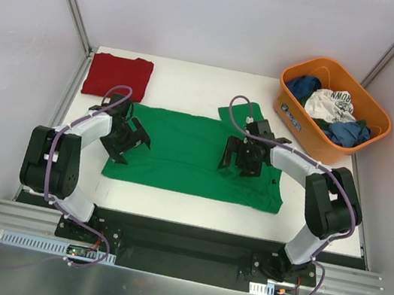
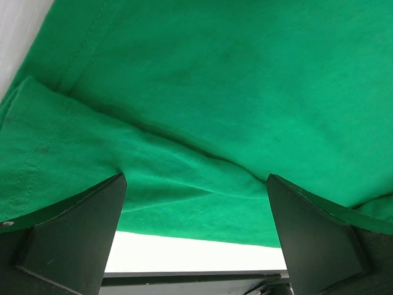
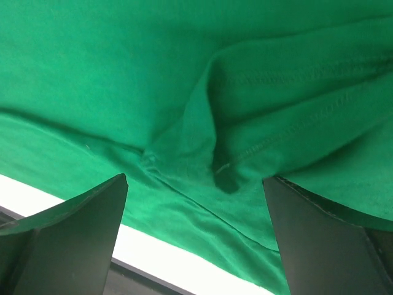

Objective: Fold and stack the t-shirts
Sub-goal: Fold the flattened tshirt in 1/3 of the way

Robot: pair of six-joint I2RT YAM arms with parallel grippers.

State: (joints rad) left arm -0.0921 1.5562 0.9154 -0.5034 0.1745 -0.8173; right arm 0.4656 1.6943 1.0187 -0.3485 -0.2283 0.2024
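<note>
The green t-shirt (image 1: 192, 154) lies spread across the middle of the white table, partly folded, one sleeve sticking out at the back right. The dark red t-shirt (image 1: 119, 76) lies folded at the back left corner. My left gripper (image 1: 128, 141) is open over the green shirt's left part; the left wrist view shows green cloth (image 2: 233, 92) with a fold between the wide-apart fingers (image 2: 73, 233). My right gripper (image 1: 242, 158) is open over the shirt's right part; the right wrist view shows a seamed fold (image 3: 245, 123) between its fingers (image 3: 67, 233). Neither holds cloth.
An orange basket (image 1: 293, 115) at the back right holds blue garments (image 1: 349, 133) and a white printed garment (image 1: 329, 104). Grey walls with metal posts close in the left and right sides. The table's near edge runs just below the green shirt.
</note>
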